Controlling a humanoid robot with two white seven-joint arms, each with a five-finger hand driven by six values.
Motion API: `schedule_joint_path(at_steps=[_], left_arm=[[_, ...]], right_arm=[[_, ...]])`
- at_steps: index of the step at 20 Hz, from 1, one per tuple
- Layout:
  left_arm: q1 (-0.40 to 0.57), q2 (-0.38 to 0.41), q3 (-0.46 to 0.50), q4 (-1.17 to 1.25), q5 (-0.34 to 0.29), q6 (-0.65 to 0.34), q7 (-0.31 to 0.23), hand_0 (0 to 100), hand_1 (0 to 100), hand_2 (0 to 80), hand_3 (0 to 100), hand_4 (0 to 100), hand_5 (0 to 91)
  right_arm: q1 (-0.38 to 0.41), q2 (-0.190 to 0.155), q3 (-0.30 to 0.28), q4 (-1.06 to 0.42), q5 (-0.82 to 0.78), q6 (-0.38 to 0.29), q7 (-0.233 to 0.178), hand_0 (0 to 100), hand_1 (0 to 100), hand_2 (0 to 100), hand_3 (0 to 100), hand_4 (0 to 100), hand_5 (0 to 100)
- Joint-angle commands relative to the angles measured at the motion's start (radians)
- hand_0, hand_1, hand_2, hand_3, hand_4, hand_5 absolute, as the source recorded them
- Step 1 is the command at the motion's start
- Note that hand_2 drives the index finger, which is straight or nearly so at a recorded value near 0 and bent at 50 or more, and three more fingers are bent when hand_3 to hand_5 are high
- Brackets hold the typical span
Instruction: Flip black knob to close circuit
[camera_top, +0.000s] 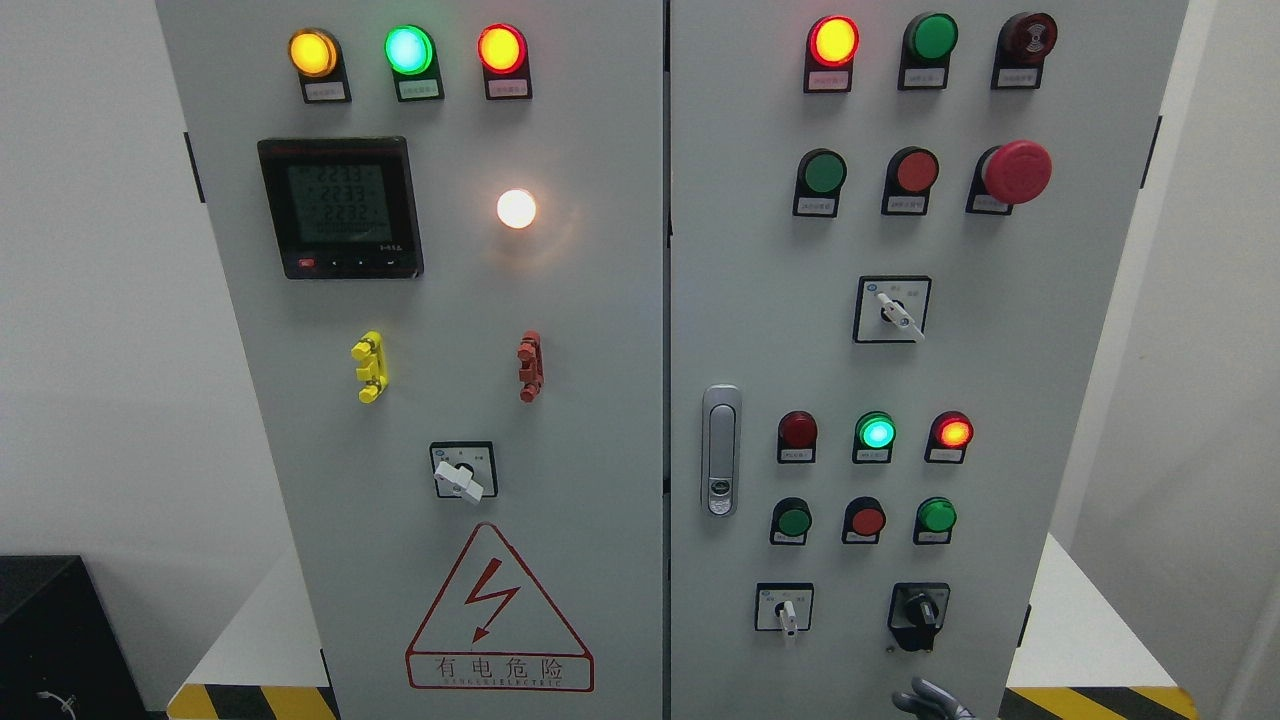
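cabinet doors (600, 400): matt grey painted metal, smooth | black knob (919, 608), lower right: glossy black plastic | door handle (720, 450), centre: bright chrome | mushroom button (1017, 171), upper right: glossy red plastic | meter (340, 207), upper left: matt black bezel

Three white-handled selector switches (460, 481), one black knob (919, 612), one meter (340, 207), one emergency stop (1015, 172)

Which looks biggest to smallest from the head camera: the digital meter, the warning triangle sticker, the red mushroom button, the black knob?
1. Warning triangle sticker
2. Digital meter
3. Red mushroom button and black knob: close in size, so unranked.
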Motion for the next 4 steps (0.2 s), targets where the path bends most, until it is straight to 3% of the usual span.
schedule_joint_path(at_steps=[1, 4], left_arm=[[0.021, 0.000, 0.000, 0.000, 0.000, 0.000, 0.000, 12, 56, 0.0, 0, 0, 0.0], [0.021, 0.000, 0.000, -0.001, 0.000, 0.000, 0.000, 12, 56, 0.0, 0, 0, 0.0]], right_arm=[[0.013, 0.040, -0.056, 0.009, -0.056, -0.001, 0.000, 0, 0, 0, 0, 0, 0], [0.013, 0.040, -0.061, 0.009, -0.056, -0.001, 0.000, 0, 0, 0, 0, 0, 0]])
